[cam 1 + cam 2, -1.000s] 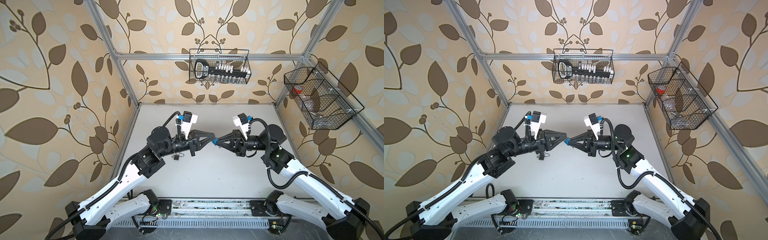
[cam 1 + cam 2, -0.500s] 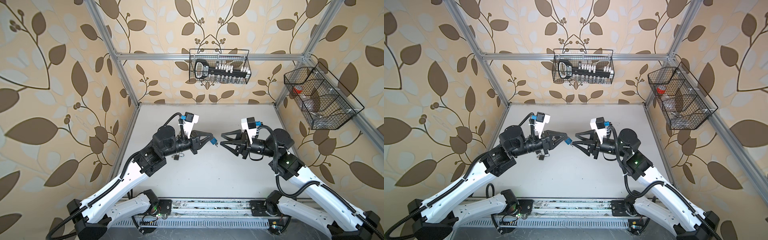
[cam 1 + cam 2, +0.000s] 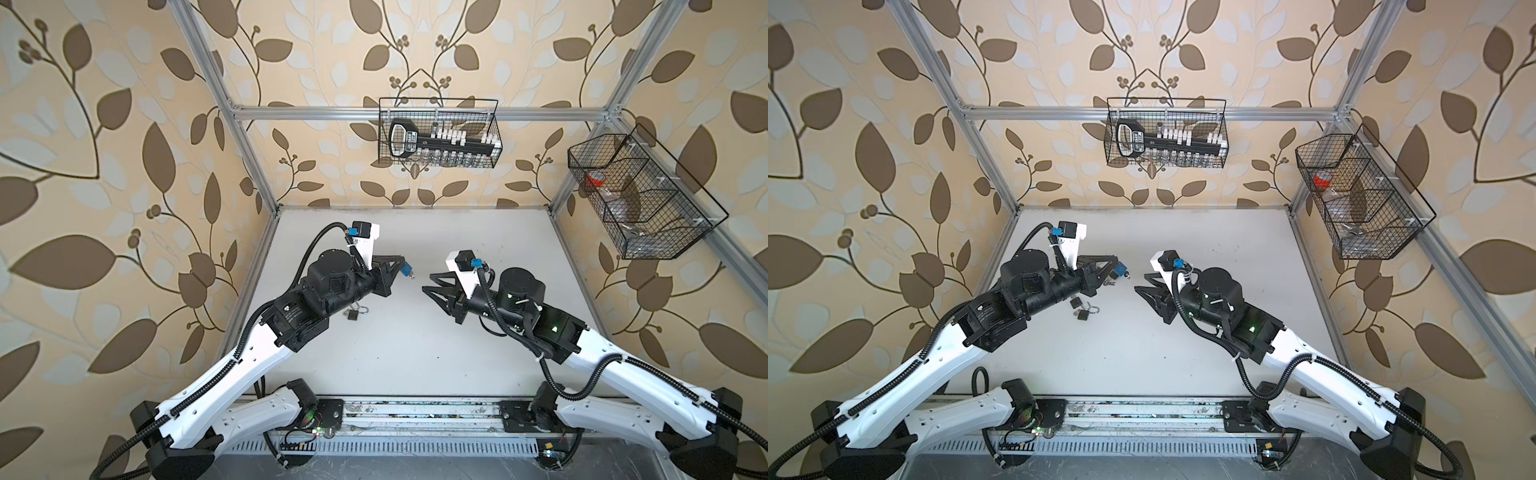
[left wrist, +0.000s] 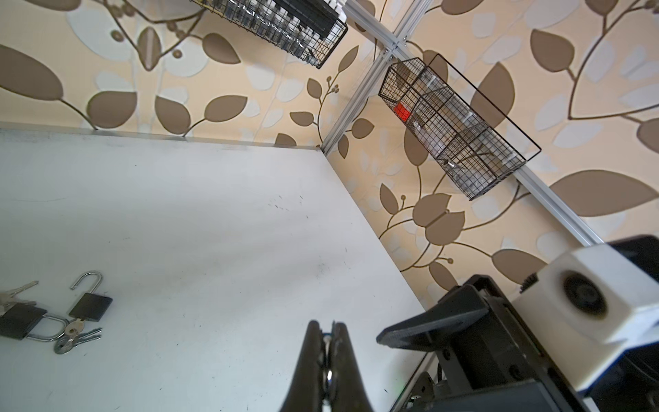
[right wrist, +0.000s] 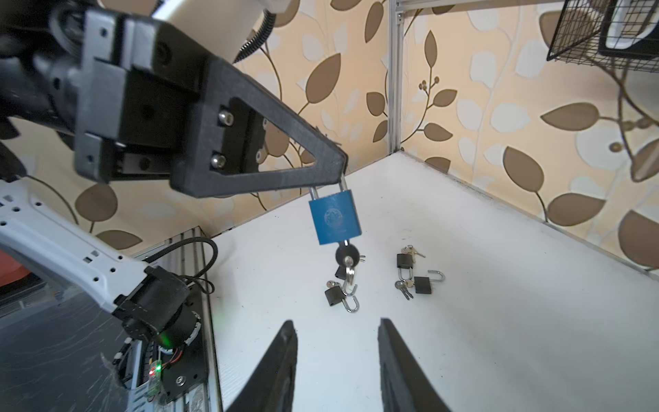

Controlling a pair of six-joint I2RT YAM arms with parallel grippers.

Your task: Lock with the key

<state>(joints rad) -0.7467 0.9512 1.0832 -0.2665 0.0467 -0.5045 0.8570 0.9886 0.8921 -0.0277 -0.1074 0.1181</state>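
Note:
A blue padlock (image 5: 334,217) hangs by its steel shackle from my left gripper (image 5: 338,171), which is shut on the shackle. A key (image 5: 347,255) with a black head sticks in the padlock's underside, and a key ring dangles from it. In both top views the padlock (image 3: 405,270) (image 3: 1121,269) hangs above the table's middle. My right gripper (image 3: 427,282) (image 5: 337,322) is open and holds nothing, a short way to the right of the padlock. In the left wrist view the left gripper (image 4: 327,324) pinches a sliver of metal.
Several small black padlocks (image 3: 1084,313) (image 4: 91,306) with keys (image 4: 71,339) lie on the white table (image 3: 415,353) under the left arm. A wire basket (image 3: 438,133) hangs on the back wall. Another basket (image 3: 640,195) hangs on the right wall.
My right gripper has let go at the padlock, opened and moved slightly left and toward the front. The left gripper still holds the blue padlock and has shifted slightly up and left.

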